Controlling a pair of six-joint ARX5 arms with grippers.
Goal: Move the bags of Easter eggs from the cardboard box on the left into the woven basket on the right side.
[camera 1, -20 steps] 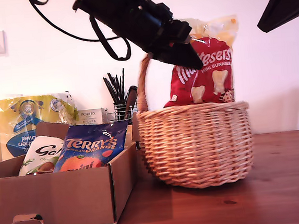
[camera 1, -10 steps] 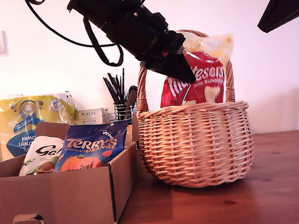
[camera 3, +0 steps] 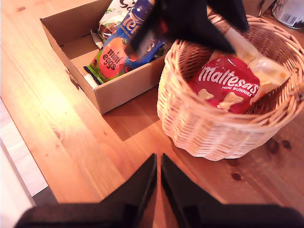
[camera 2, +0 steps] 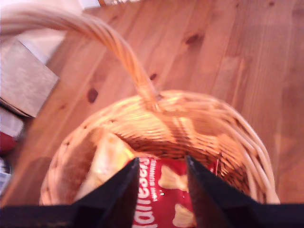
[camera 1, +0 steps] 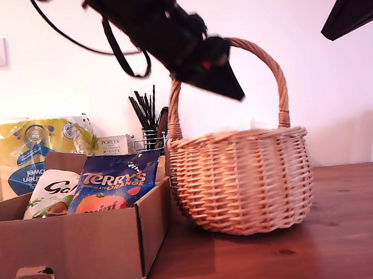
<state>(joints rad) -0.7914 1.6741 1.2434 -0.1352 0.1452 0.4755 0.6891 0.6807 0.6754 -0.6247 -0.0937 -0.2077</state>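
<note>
Two tools | first tool (camera 2: 159, 190) spread, empty, angled down over woven basket (camera 1: 242, 180) | second tool (camera 3: 158, 178) pressed together

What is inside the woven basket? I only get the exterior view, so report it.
Observer: A red Maltesers bag lies inside the woven basket, below its rim.
Operator: Report the jaws over it.
Observer: My first gripper is open above that bag, with nothing between its jaws.
Operator: Now the other arm.
Observer: My second gripper is shut and empty, over bare table beside the basket.
</note>
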